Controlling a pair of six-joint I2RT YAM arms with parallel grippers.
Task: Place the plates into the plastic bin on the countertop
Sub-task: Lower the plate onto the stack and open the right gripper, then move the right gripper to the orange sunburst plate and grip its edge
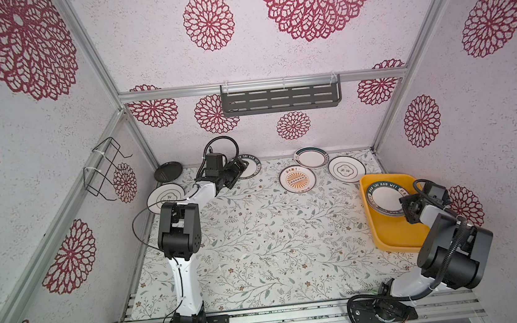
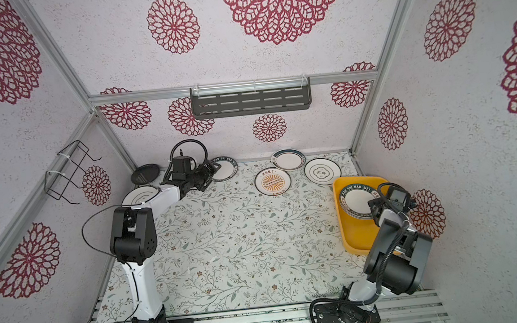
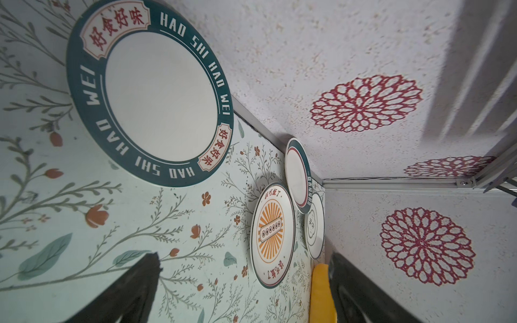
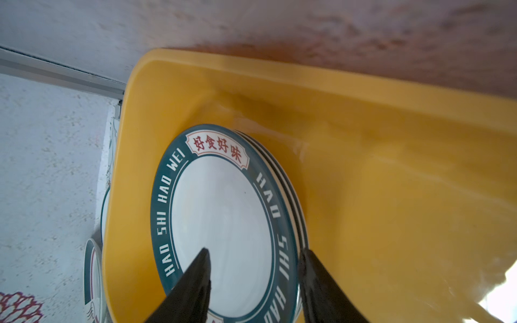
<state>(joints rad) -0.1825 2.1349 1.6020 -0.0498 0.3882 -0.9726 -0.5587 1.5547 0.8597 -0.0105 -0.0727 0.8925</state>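
As the left end effector (image 3: 243, 255) is spread, we find the lettered teal-rimmed plate (image 3: 162, 95) just ahead | right end effector (image 4: 255, 251) also spread, above the plastic bin (image 4: 391, 181)

Robot test cell, aluminium frame (image 1: 179, 93), wallpapered panels (image 1: 143, 50)

The middle and front of the white leaf-printed tabletop (image 1: 259, 249) lie bare, giving open passage. The rear strip is crowded by flat round plates: a small black plate (image 1: 168, 171), a teal-rimmed lettered plate (image 1: 252, 168), an orange-sunburst plate (image 1: 297, 179), a teal-banded white plate (image 1: 311, 157) and a line-motif white plate (image 1: 347, 169). The shallow yellow-orange plastic bin (image 1: 393, 233) stands beside the right wall (image 1: 491, 146), its far end taken by a stack of teal-rimmed plates (image 1: 383, 197), its near end overhung by the white-and-black right arm (image 1: 446, 247).
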